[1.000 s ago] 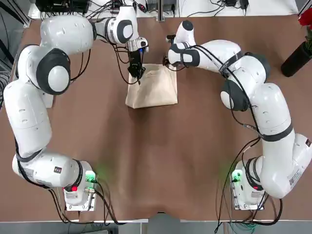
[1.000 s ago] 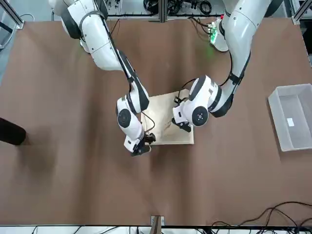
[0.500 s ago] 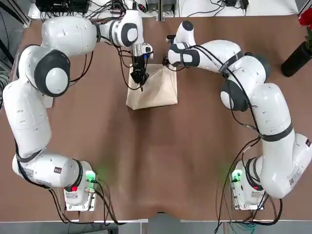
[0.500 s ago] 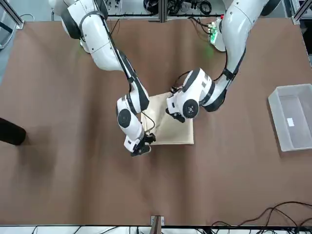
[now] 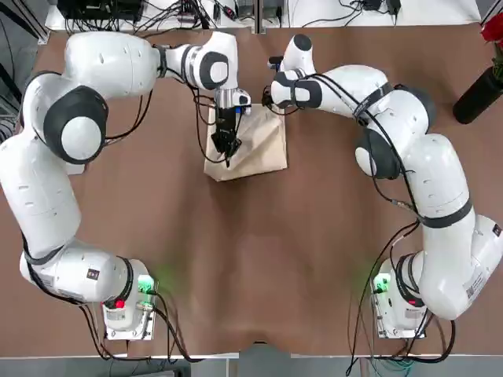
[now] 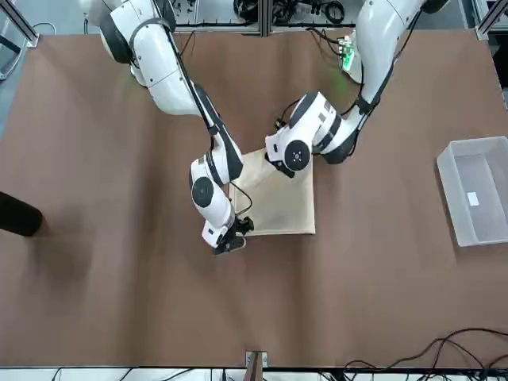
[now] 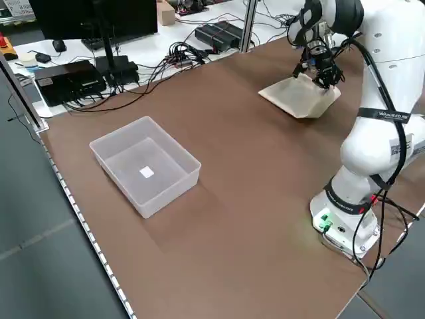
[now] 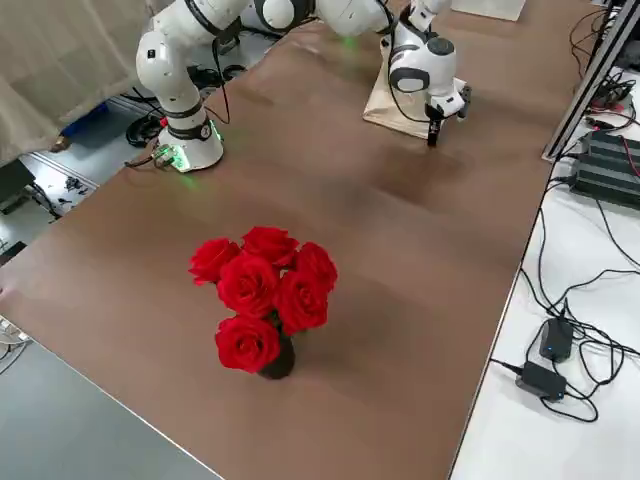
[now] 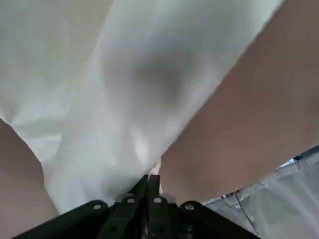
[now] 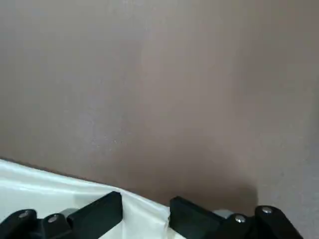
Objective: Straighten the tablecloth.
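Observation:
The cream tablecloth lies folded at the far middle of the brown table, also seen in the front view. My left gripper hangs over its left part, shut on a lifted layer of the tablecloth. In the left wrist view the fingers pinch the fabric together. My right gripper is low at the cloth's far right corner. Its fingers stand apart, with the tablecloth's edge lying by them.
A clear plastic bin stands at the robot's left side of the table. A dark vase of red roses stands at the far right. Cables and electronics lie beyond the table's far edge.
My left gripper has moved from the cloth's far left corner toward the robot, drawing the pinched layer with it over the cloth. The right arm has stayed where it was.

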